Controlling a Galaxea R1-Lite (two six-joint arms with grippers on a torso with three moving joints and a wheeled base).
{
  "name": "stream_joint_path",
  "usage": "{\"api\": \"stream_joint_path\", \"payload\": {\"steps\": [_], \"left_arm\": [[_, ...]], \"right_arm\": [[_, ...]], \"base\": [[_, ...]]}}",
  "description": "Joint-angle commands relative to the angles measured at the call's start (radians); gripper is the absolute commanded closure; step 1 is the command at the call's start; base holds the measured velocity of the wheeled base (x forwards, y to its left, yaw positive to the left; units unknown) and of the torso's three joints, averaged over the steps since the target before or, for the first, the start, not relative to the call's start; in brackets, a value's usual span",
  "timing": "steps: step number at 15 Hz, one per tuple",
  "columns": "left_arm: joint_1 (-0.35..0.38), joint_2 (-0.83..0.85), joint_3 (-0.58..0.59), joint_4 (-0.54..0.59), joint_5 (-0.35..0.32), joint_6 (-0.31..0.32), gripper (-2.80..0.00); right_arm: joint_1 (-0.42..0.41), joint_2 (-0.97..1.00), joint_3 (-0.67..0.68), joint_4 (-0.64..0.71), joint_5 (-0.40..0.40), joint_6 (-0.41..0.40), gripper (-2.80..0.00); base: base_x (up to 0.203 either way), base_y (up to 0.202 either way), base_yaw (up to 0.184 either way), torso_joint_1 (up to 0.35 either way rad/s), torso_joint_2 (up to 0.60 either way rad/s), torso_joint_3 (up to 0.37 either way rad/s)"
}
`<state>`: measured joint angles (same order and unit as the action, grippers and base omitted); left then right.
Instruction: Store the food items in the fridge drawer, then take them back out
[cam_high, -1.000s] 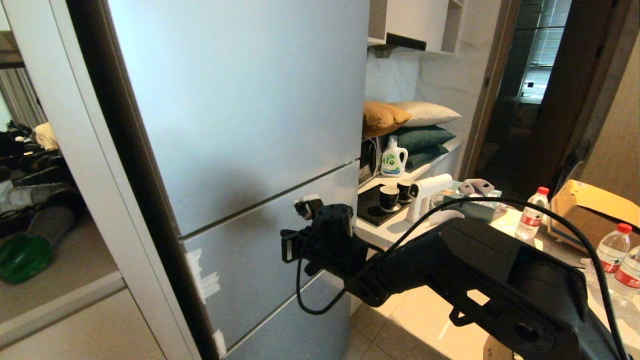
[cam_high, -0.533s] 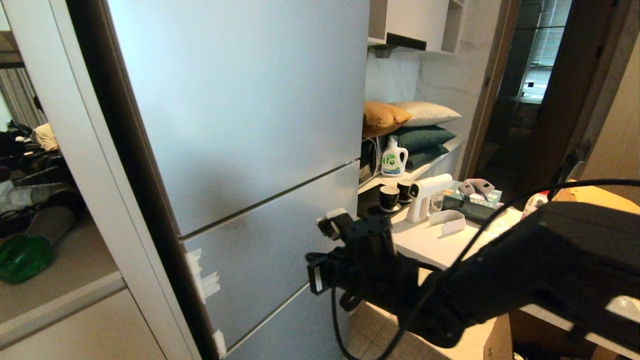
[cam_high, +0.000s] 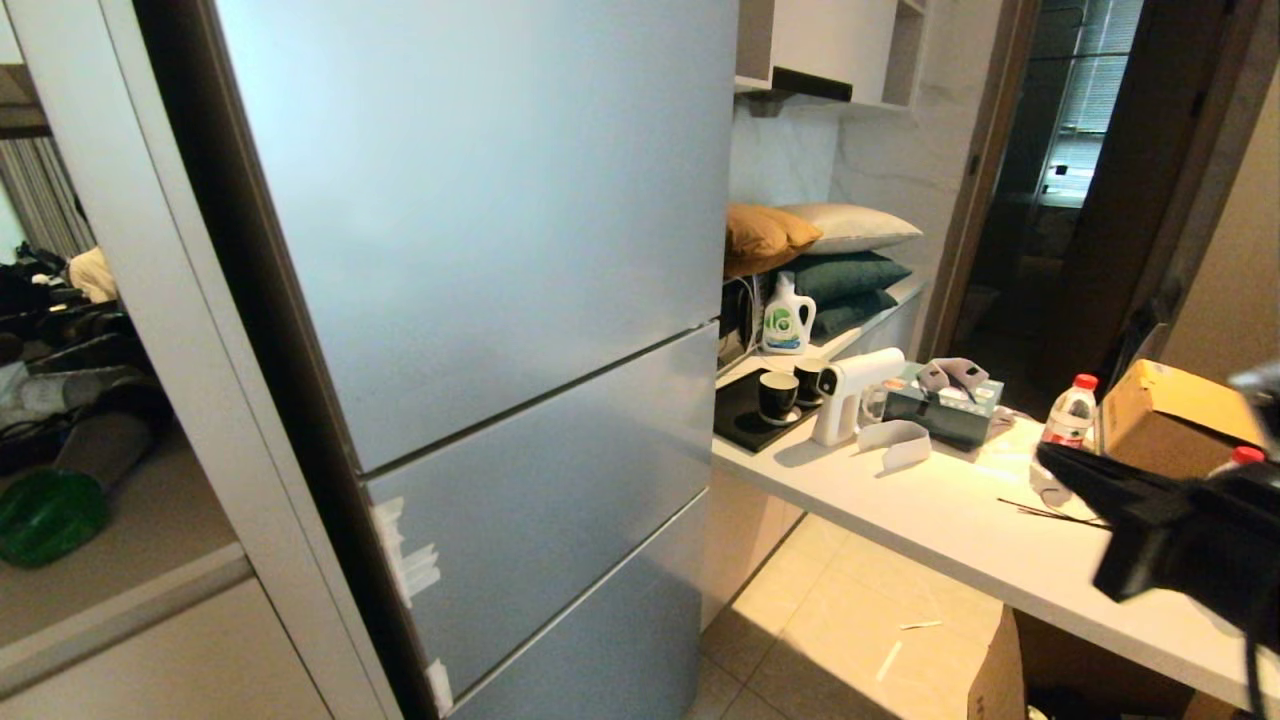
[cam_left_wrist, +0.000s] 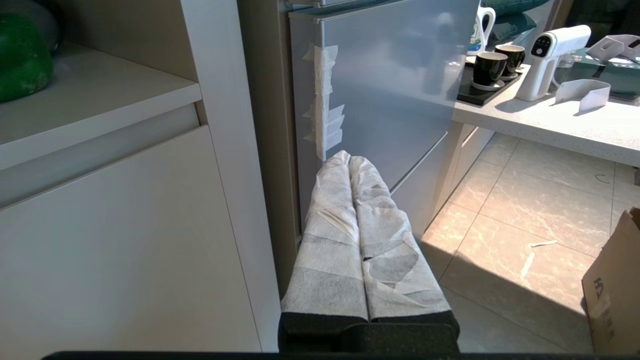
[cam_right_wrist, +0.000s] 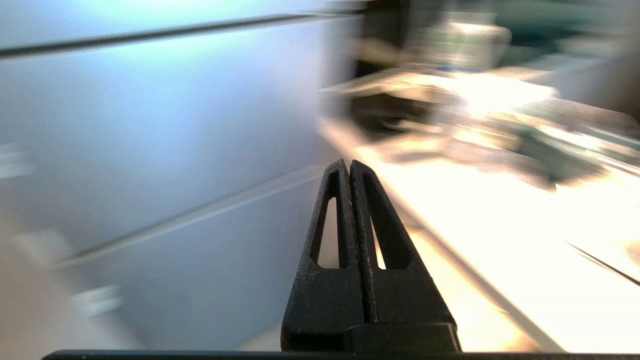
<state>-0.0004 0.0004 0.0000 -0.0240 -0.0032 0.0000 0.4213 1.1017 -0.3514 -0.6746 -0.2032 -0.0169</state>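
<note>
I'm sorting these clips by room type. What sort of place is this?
Most likely a home kitchen: a tall silver-blue fridge with its doors shut, a white counter holding cups and a detergent bottle, and a tiled floor.

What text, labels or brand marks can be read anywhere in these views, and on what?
Nothing reads in full.
"H": start of black print on the cardboard box, the rest cut off.
Detergent bottle: green round logo, lettering too small.
Water bottle: red label, print too small.
White spray gun: dark panel, no legible marks.
</note>
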Motion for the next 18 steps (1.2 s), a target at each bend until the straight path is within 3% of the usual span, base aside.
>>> {"api": "stream_joint_path", "payload": {"steps": [1, 3, 5, 9, 18], "left_arm": [[-0.001, 0.0, 0.011, -0.001, 0.0, 0.0, 0.0], [-0.001, 0.0, 0.011, -0.001, 0.0, 0.0, 0.0], [0.0, 0.0, 0.011, -0.001, 0.0, 0.0, 0.0], [0.0, 0.0, 0.011, -0.002, 0.0, 0.0, 0.0], [0.0, 0.0, 0.011, -0.002, 0.0, 0.0, 0.0]], "right_arm": [[-0.215, -0.447, 0.186, 0.11, 0.077, -0.015, 0.0], [-0.316, -0.664, 0.27, 0.298, 0.175, -0.03, 0.0], [-0.365, -0.872, 0.302, 0.505, 0.221, -0.056, 0.0], [-0.407, -1.109, 0.343, 0.661, 0.231, -0.079, 0.0], [-0.415, -1.1, 0.35, 0.685, 0.217, -0.03, 0.0]], "base": [[0.0, 0.0, 0.0, 0.0, 0.0, 0.0], [0.0, 0.0, 0.0, 0.0, 0.0, 0.0], [0.0, 0.0, 0.0, 0.0, 0.0, 0.0], [0.0, 0.0, 0.0, 0.0, 0.0, 0.0], [0.0, 0.0, 0.0, 0.0, 0.0, 0.0]]}}
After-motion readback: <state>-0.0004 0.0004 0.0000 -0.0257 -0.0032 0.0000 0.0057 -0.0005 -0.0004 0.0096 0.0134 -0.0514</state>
